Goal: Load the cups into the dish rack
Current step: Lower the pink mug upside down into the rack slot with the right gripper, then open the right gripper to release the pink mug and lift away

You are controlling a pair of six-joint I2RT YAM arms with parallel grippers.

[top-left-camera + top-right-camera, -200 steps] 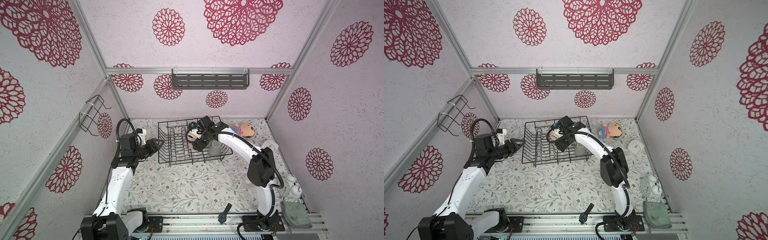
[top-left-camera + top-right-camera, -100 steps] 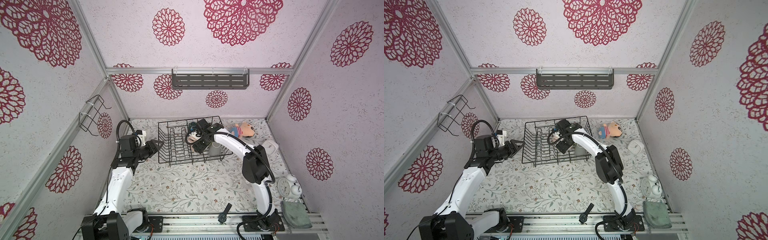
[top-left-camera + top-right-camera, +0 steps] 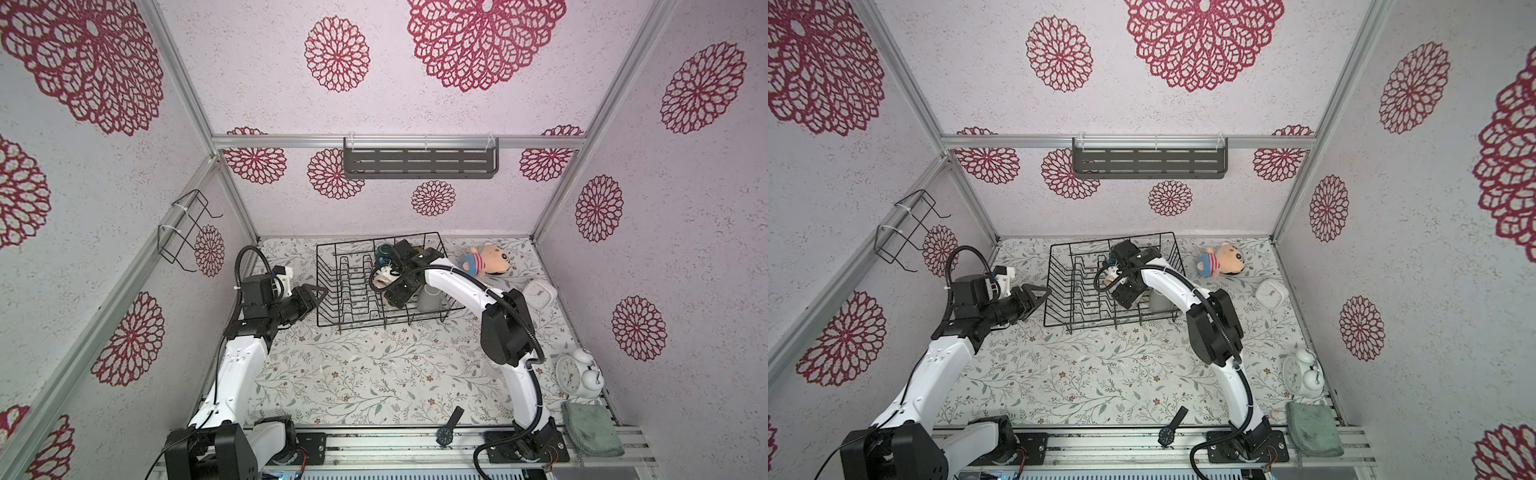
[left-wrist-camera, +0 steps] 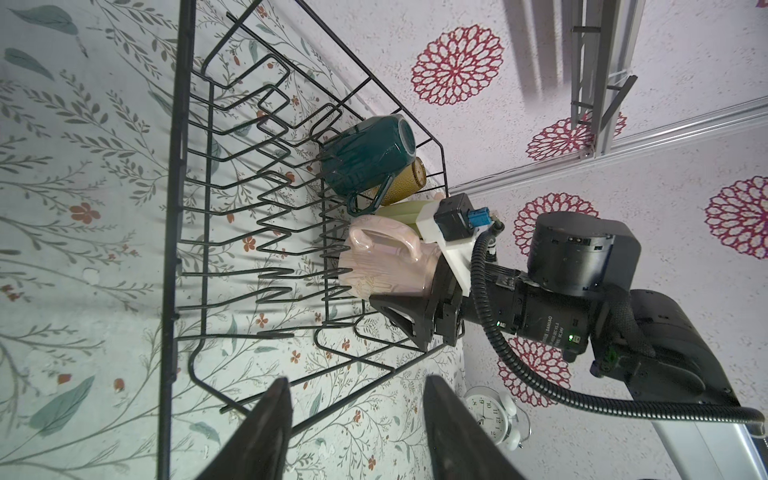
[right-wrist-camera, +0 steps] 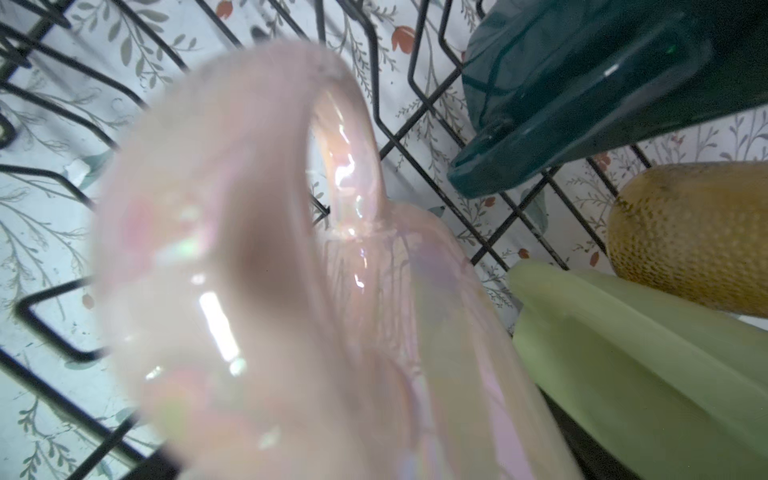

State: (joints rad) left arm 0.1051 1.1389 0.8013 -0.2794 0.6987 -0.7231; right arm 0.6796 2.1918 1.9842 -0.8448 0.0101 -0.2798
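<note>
The right gripper [image 4: 409,297], jaws spread wide, grips the pink mug [image 4: 386,266] inside the dish rack [image 4: 174,232]. The left gripper [image 4: 357,432] hangs half-open, empty. Releasing now may tip the mug onto the dark teal mug [image 4: 368,156].

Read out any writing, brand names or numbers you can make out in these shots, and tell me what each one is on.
"DAMIAO": printed on the black motor housing at the right arm's wrist. The smaller print beside it is too small to read.
"9 10 11 12 1 2": numerals on the visible part of the alarm clock face.
The square white clock and wristwatch dials are too small to read.
</note>
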